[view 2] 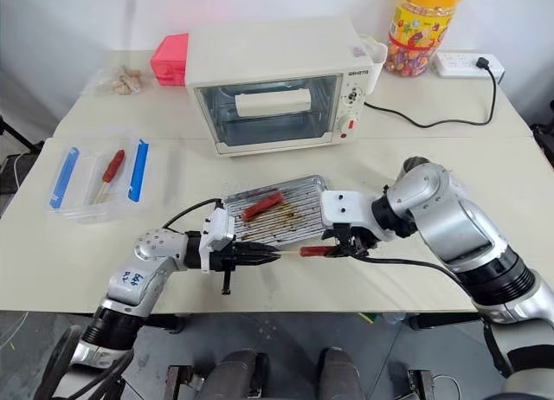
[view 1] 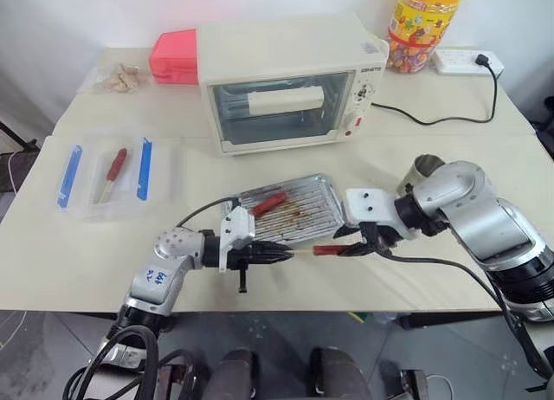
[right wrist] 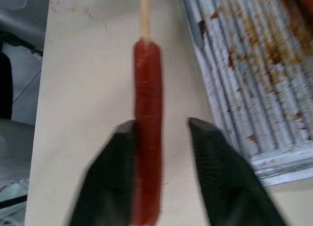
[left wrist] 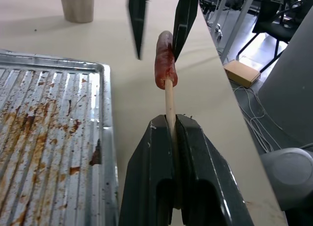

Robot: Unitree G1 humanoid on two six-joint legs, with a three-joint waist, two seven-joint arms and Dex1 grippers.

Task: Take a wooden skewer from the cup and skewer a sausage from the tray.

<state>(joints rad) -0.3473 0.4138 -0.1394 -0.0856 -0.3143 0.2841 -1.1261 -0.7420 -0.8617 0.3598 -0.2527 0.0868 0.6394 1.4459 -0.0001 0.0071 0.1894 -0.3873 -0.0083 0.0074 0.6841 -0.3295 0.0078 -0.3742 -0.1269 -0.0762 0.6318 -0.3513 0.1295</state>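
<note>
The wooden skewer (left wrist: pixel 169 100) is pinched in the left claw (view 1: pixel 275 254), and the sausage (right wrist: pixel 147 113) is already stuck on it. The right claw (right wrist: pixel 161 133) is spread around the sausage. Next, it likely needs pulling away.

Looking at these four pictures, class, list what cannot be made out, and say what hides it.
- Cup: left eye view, mostly behind the right arm.
- Wooden skewer: left wrist view, its tip is buried in the sausage and its rear is between the left tool's fingers.
- Oven dial markings: too small.
</note>
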